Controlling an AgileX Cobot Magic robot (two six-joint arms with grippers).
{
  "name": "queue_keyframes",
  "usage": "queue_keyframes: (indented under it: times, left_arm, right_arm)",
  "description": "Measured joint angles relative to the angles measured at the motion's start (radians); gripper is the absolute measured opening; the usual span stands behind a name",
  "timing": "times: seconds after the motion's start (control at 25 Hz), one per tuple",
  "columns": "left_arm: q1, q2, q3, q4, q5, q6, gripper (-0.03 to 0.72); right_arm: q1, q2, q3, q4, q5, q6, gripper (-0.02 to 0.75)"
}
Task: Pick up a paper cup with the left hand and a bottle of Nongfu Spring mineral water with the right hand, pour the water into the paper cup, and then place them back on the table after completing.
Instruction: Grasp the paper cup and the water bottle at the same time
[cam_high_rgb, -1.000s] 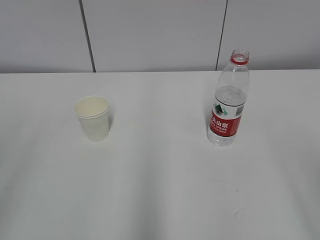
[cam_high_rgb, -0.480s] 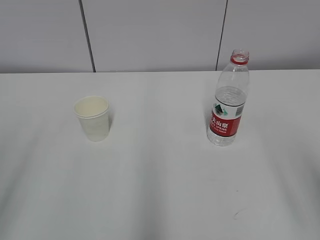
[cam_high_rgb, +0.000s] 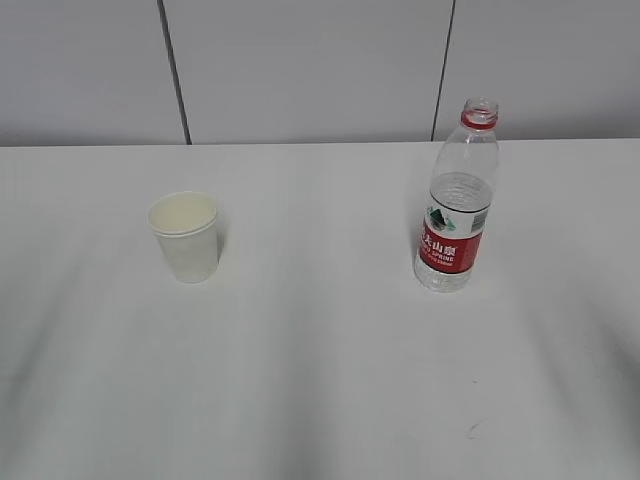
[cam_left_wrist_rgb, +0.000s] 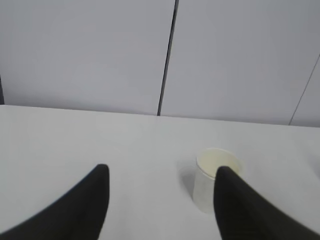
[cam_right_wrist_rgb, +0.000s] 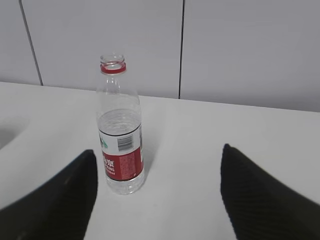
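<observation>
Nothing has moved: cup (cam_high_rgb: 185, 236) and bottle (cam_high_rgb: 457, 200) stand untouched. Both the left gripper (cam_left_wrist_rgb: 162, 200) and right gripper (cam_right_wrist_rgb: 157, 187) are open, approaching; next, each must close around its target.

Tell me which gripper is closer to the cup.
Left. The left gripper is open, with the cup just ahead beside its right finger. The right gripper faces the bottle across the table, with no cup in its view.

Lab: bare white table (cam_high_rgb: 320, 400); panelled wall (cam_high_rgb: 300, 70)
</observation>
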Motion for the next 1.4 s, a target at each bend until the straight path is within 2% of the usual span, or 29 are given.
queue_keyframes:
  times: [0.32, 0.48, 0.6, 0.72, 1.04, 1.24, 1.4]
  left_arm:
    - [0.000, 0.242, 0.051, 0.056, -0.238, 0.000, 0.415]
    - [0.000, 0.401, 0.052, 0.135, -0.342, 0.000, 0.415]
    - [0.000, 0.529, 0.054, 0.235, -0.441, -0.013, 0.415]
    - [0.000, 0.664, 0.059, 0.323, -0.630, -0.027, 0.414]
    - [0.000, 1.114, 0.057, 0.386, -1.080, -0.030, 0.408]
    - [0.000, 1.339, 0.036, 0.447, -1.110, -0.031, 0.408]
    - [0.000, 1.397, 0.035, 0.520, -1.113, -0.032, 0.408]
  right_arm:
    - [0.000, 0.288, 0.002, 0.000, -0.302, 0.000, 0.568]
    - [0.000, 0.413, 0.002, 0.000, -0.384, 0.010, 0.568]
    - [0.000, 0.507, 0.002, 0.000, -0.477, 0.018, 0.568]
    - [0.000, 0.586, 0.002, -0.002, -0.553, 0.039, 0.568]
    - [0.000, 0.677, 0.002, -0.055, -0.615, 0.085, 0.568]
    - [0.000, 0.708, 0.002, -0.064, -0.632, 0.086, 0.568]
    - [0.000, 0.729, 0.002, -0.064, -0.638, 0.086, 0.568]
